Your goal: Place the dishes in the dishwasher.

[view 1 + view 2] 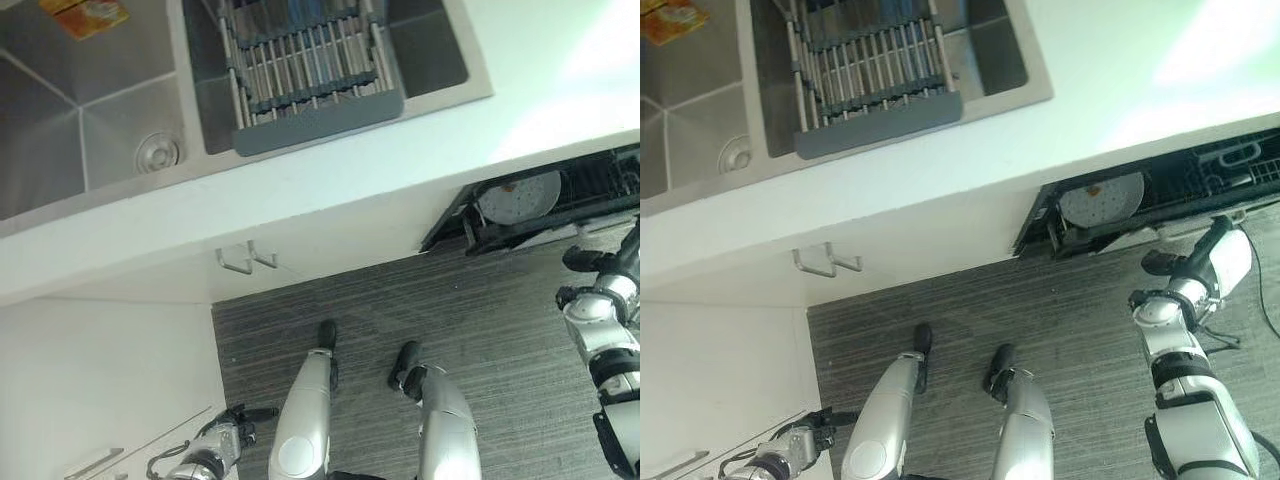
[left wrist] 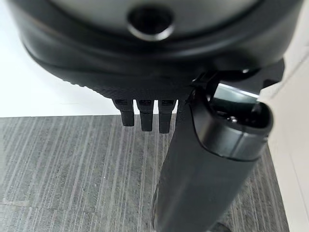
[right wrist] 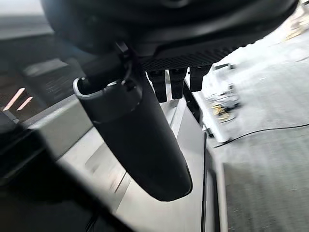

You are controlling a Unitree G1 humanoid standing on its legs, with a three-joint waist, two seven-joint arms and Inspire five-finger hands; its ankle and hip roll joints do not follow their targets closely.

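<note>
**Status: one plate loaded, both hands empty**

A plate (image 1: pixel 1100 200) stood in the open dishwasher (image 1: pixel 1200 190). The drying rack (image 1: pixel 305 75) over the sink (image 1: pixel 90 120) appeared empty. Right hand (image 1: pixel 1175 262) and left hand (image 1: pixel 238 420) were relaxed, fingers straight, holding nothing.

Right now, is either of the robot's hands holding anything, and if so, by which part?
Nothing is held. The left hand hangs over the grey striped carpet, fingers straight. The right hand hovers beside the open dishwasher, fingers straight, gripping nothing. A round white plate stands in its rack.

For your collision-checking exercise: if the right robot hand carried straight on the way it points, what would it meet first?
Probably the open dishwasher: the right robot hand points towards its rack, where a plate stands. Depth is unclear.
</note>
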